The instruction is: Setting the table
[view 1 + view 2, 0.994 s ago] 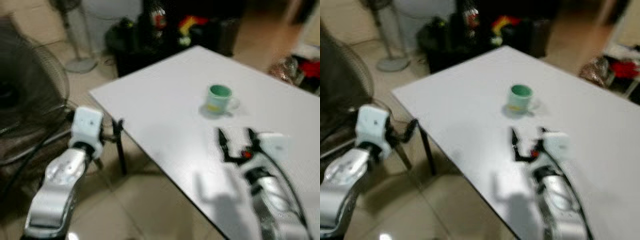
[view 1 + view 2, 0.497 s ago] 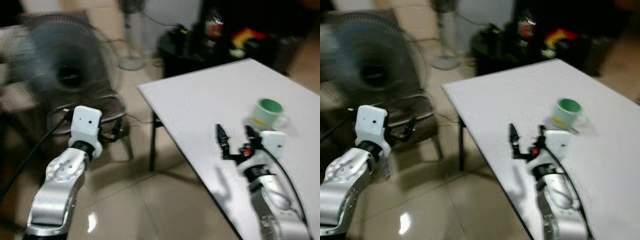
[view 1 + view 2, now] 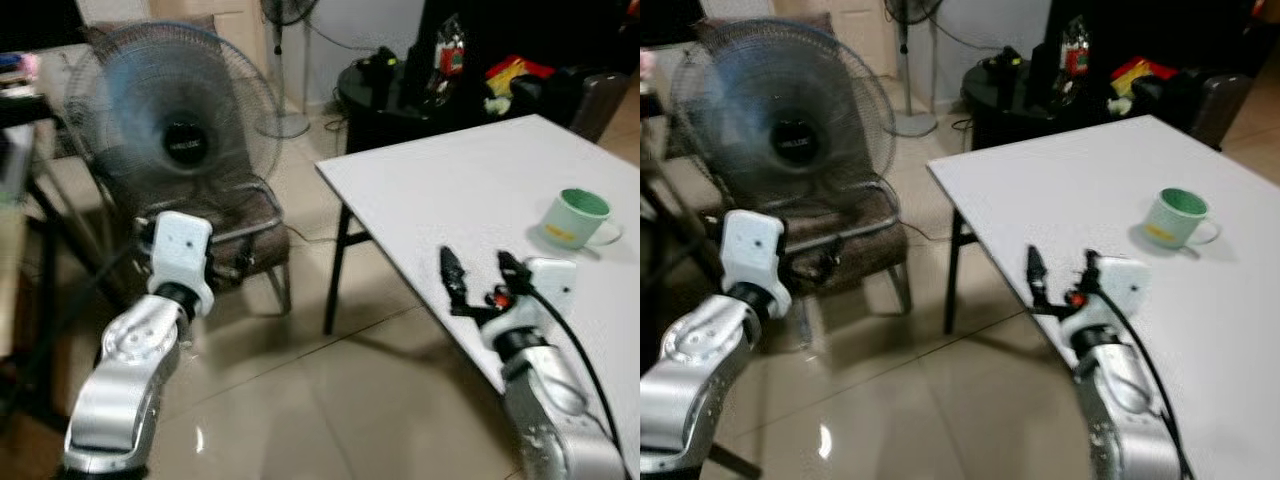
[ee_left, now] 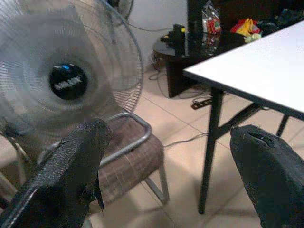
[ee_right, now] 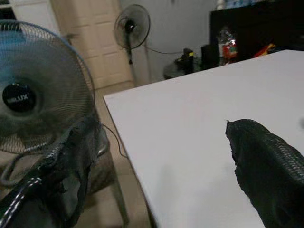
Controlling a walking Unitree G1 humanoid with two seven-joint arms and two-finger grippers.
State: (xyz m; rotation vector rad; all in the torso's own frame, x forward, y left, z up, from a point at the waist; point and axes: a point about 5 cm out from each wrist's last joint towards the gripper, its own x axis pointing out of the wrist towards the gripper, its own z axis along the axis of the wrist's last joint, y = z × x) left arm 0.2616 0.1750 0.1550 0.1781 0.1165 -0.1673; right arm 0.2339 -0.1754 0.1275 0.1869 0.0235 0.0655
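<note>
A green mug (image 3: 575, 217) with a yellow mark stands upright on the white table (image 3: 450, 190), toward its far right part. My right gripper (image 3: 480, 278) hovers open over the table's near edge, a good way short of the mug, with nothing between its fingers (image 5: 266, 166). My left gripper (image 4: 168, 133) is open and empty too, held off the table to the left and facing a fan and chair. Its white wrist housing (image 3: 180, 250) stands over the floor.
A large floor fan (image 3: 180, 120) sits on a brown chair (image 3: 240, 215) left of the table. A black round side table (image 3: 400, 85) with bottles and clutter stands behind the table's corner. A second standing fan (image 3: 285, 20) is at the back. Glossy tiled floor (image 3: 300, 400) lies between.
The whole picture has swung, so the camera turned left: the fan and chair came into view and the mug now sits near the right edge. Both grippers stay open.
</note>
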